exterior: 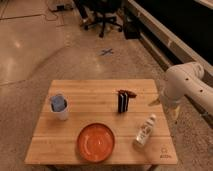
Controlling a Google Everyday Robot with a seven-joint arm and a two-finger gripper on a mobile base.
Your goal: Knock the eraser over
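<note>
The eraser point(123, 100) stands upright, right of centre on the bench point(95, 92), so a sideways nudge should topple it. My gripper point(171, 111) hangs just off the bench's right edge; it is open.

Eraser point(123, 101) black-whitish striped, reddish edge; end effector point(173, 112) right of tan table point(95, 90).

The robot arm point(187, 85) runs out past the right edge of the view. Its end effector point(172, 111), hanging just off the right side of the counter point(90, 90), is mostly hidden under the arm's white housing. The chair point(102, 12) is cropped at the top, the label on the bottle point(145, 131) cannot be read, and what the blue thing in the cup point(60, 107) is cannot be told.
</note>
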